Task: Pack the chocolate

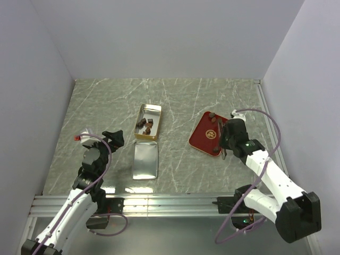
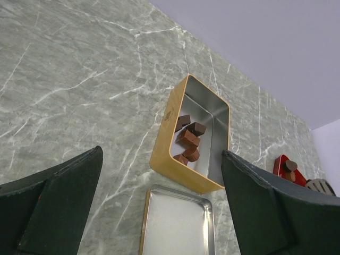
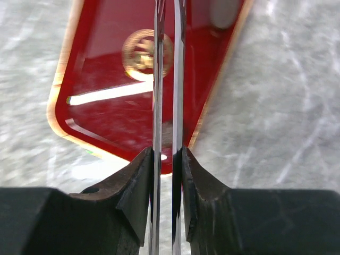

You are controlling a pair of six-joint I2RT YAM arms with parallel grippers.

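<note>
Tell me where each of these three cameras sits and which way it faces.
Top external: fixed above and behind the arms, looking down on the marble table; both arms show, with left pincer and right pincer.
Left wrist: on the left arm, facing forward and down at the gold tin with chocolate and its lid; two dark fingers spread wide.
Right wrist: on the right arm, close above the red tray; the two thin arms of the tongs it holds run up the middle, nearly together.
Shared: top and left wrist both show tin, lid, tray.
</note>
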